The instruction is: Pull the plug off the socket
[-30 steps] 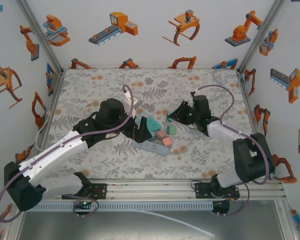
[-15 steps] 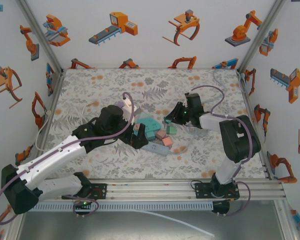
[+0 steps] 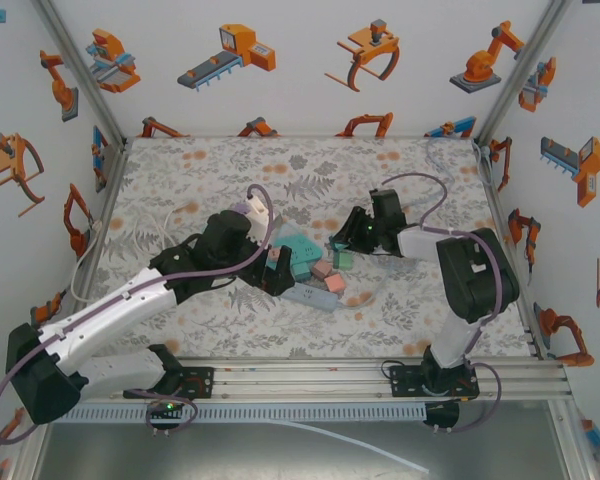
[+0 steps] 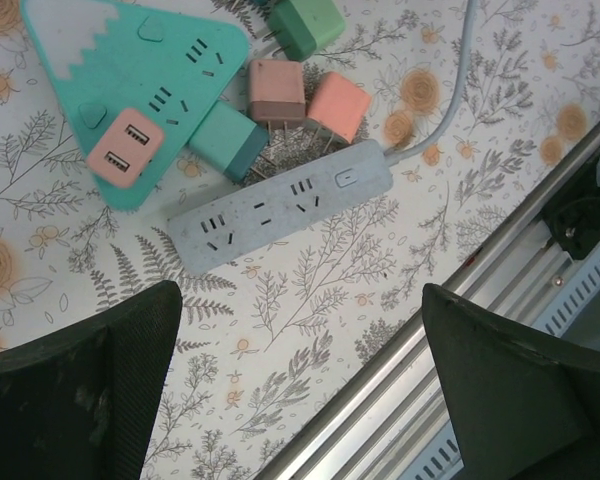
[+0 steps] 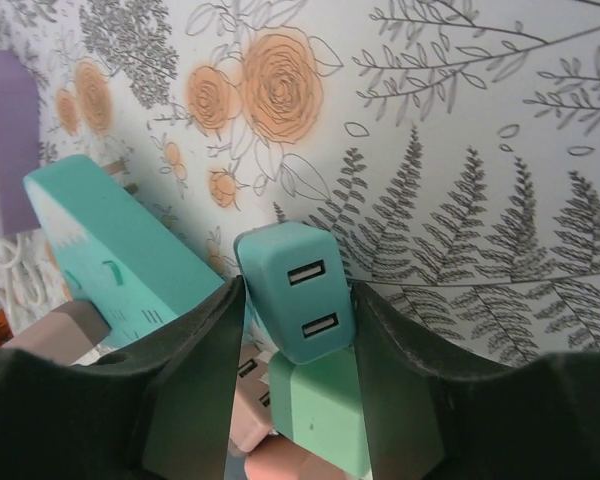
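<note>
Teal plug is judged off grey strip, flanked closely by right tool, grip cannot be told; left tool is spread wide, empty.

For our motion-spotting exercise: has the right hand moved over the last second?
Yes. The right hand moved down, nearer the table, its fingers flanking a teal USB charger.

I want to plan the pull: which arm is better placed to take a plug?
Right, probably: the right gripper has fingers against both sides of the teal charger, while the left gripper hangs open near the grey power strip, holding nothing.
</note>
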